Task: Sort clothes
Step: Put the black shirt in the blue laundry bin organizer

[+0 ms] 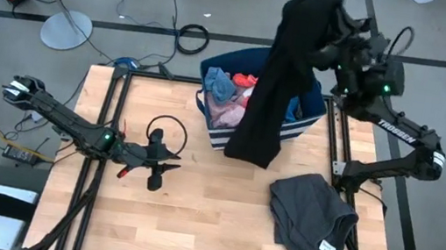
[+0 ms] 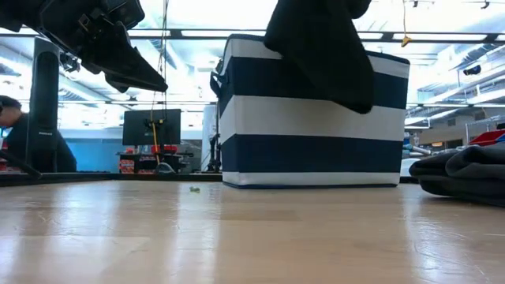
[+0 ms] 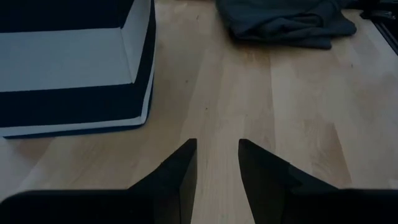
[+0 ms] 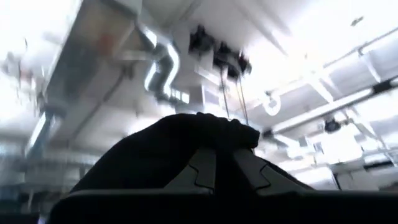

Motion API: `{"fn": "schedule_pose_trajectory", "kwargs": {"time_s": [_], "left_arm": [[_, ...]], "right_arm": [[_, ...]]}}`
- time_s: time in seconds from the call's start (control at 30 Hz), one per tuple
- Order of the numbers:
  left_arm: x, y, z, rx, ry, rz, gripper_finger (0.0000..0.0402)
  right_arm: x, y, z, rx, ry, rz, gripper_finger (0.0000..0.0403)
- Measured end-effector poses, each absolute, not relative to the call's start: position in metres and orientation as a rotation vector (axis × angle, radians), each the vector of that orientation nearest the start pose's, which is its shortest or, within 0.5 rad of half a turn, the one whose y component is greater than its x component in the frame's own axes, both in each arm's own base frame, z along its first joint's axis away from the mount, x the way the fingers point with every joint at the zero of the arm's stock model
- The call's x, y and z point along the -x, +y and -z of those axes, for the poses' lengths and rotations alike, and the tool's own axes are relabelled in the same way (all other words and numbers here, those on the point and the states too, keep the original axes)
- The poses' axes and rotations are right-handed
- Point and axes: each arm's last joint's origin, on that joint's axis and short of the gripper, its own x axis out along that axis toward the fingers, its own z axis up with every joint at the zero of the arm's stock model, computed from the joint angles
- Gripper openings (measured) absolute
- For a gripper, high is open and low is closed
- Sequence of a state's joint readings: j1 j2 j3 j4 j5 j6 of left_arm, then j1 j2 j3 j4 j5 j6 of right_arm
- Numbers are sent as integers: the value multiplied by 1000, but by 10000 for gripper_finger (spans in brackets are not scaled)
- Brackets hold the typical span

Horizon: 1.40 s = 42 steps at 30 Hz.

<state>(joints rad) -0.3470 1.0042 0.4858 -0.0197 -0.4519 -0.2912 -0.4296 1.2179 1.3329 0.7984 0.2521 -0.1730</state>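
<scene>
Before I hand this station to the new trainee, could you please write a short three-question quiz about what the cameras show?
1. True or false: the right gripper is shut on the black garment, lifted above the striped bin.
2. Where does the dark grey garment lie?
A. inside the bin
B. on the table, on the right arm's side
C. under the left gripper
3. Fill in: the left gripper holds ____ and its fingers are ____.

Key: 1 true. 2 B. 3 nothing; open.
</scene>
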Motion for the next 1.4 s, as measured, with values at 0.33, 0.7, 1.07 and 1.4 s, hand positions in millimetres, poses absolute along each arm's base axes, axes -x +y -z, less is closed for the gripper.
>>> {"fn": "schedule_pose_trajectory", "kwargs": {"time_s": [0.33, 0.7, 1.07, 1.4], "left_arm": [[-194, -57, -209, 73, 478, -173, 122], [-194, -57, -209, 72, 478, -173, 122], [-194, -56, -209, 71, 475, -177, 122], [-193, -56, -209, 71, 477, -177, 122]], "right_arm": [[-211, -139, -491, 72, -160, 862, 14], [-224, -156, -436, -181, 482, 793, 14], [-278, -179, -358, -310, 875, 668, 14], [-314, -205, -276, -442, 1161, 677, 14]]}}
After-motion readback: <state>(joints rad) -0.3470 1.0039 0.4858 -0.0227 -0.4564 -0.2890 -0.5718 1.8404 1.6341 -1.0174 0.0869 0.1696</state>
